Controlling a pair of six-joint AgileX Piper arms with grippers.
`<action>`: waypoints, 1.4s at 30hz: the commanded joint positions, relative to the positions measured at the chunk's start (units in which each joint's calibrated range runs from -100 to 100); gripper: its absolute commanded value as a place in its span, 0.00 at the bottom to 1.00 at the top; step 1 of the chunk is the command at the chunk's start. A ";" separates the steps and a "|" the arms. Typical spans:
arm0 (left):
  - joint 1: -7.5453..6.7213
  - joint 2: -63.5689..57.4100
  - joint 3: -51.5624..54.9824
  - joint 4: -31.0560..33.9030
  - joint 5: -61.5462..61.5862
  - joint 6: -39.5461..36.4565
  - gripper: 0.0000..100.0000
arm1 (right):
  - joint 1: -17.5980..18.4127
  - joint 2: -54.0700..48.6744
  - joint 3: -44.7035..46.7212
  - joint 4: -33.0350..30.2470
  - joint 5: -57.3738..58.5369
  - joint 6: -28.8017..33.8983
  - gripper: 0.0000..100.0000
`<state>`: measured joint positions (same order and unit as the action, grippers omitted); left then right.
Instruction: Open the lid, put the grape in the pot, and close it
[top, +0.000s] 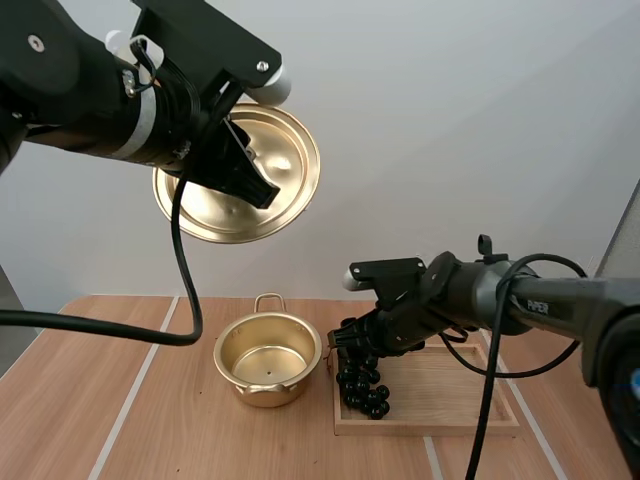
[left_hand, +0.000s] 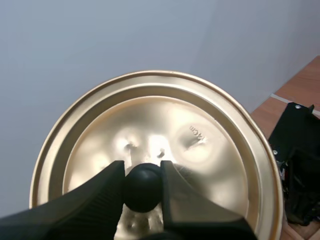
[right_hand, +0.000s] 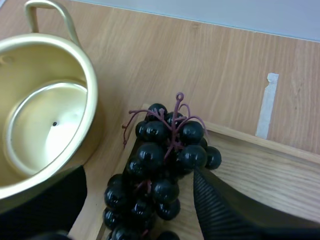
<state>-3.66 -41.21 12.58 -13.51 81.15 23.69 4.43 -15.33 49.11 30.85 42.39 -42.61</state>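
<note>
My left gripper holds the gold lid high above the table, tilted on edge. In the left wrist view its fingers are shut on the lid's black knob. The gold pot stands open and empty on the table below. A bunch of dark grapes lies at the left end of the wooden tray, right of the pot. My right gripper is low over the bunch. Its fingers stand apart, one on each side of the grapes, near the pot.
The pot's two loop handles point to the front and the back. The tray lies close beside the pot with a small gap of table between them. Pale tape lines run across the wooden tabletop.
</note>
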 joint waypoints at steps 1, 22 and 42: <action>-0.29 -0.12 -0.54 0.00 2.13 -1.09 0.00 | 0.07 4.86 -1.18 0.19 -4.08 -0.97 1.00; -0.29 -0.24 -0.54 0.05 2.13 -2.12 0.00 | 3.15 15.13 -1.18 -6.82 -10.71 -1.41 0.07; -0.29 -2.63 -14.59 0.05 2.13 -3.07 0.00 | 3.40 -8.37 -2.56 -8.16 -8.77 -1.40 0.00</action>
<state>-3.66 -42.32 1.44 -13.26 84.08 21.41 7.32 -18.16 47.56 21.64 34.60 -43.02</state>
